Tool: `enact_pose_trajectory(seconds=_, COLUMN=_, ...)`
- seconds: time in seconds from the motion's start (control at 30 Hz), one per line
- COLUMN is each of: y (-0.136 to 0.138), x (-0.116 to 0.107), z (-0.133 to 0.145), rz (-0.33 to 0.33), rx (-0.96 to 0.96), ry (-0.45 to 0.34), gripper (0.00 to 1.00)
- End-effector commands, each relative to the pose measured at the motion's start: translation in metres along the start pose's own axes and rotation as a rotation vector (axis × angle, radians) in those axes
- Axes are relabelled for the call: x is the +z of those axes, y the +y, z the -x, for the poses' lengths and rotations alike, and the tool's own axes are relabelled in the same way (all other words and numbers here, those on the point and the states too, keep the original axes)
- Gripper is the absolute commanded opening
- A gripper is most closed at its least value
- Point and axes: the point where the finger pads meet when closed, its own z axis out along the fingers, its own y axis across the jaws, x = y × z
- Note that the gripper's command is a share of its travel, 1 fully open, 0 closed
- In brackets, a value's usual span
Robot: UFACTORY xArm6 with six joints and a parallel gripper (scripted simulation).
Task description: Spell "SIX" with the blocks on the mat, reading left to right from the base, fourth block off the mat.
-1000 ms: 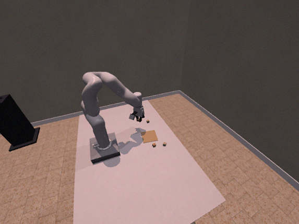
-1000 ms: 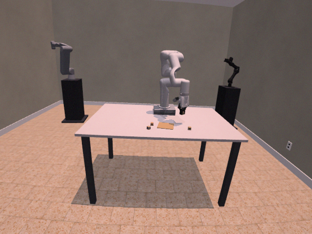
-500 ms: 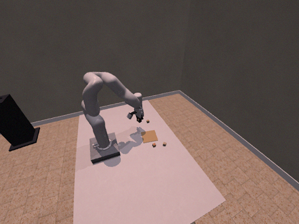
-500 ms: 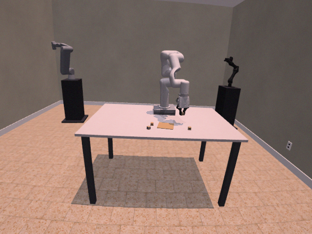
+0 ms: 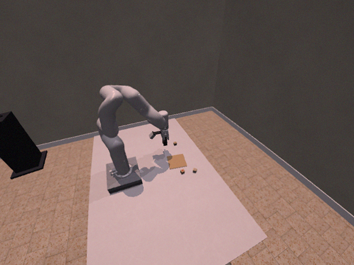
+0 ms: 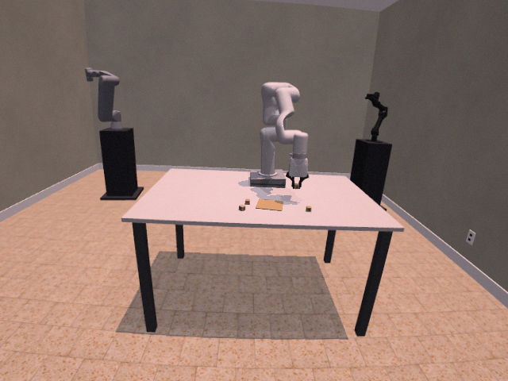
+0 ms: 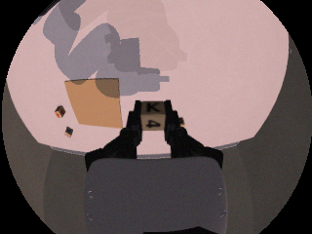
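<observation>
Held block was clamped in the end effector, up above the counter and fully off the mat. Wrist view read K on one face of it and 4 on the face next to that; its other faces couldn't be read. Fingers pressed its two opposite sides. Orange-tan mat lay flat on the counter, arm's shadow over one corner. All four blocks were off it, so SIX was unspelled. Reddish-marked block sat just beside the mat on the robot's right; dark-marked block was near that one, same side, farther from the base, not touching it. Lone block sat on the counter on the robot's left of the mat, partly hidden behind a finger in the wrist view. Letters on these three were too small to tell. White arm stood on a grey base plate and bent over toward the block side. Farther out, a black pedestal bore a grey arm, and another black pedestal bore a black arm.
</observation>
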Motion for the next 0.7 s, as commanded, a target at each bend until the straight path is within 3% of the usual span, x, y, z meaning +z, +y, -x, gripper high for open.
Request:
enact_pose_trajectory(seconds=0.0, y=0.0005, x=0.001, z=0.0013, rz=-0.009, rx=0.138, ry=-0.01, gripper=0.21)
enact_pose_trajectory(seconds=0.67, y=-0.0002, x=0.0099, z=0.001, rz=-0.006, rx=0.666, ry=-0.012, gripper=0.21)
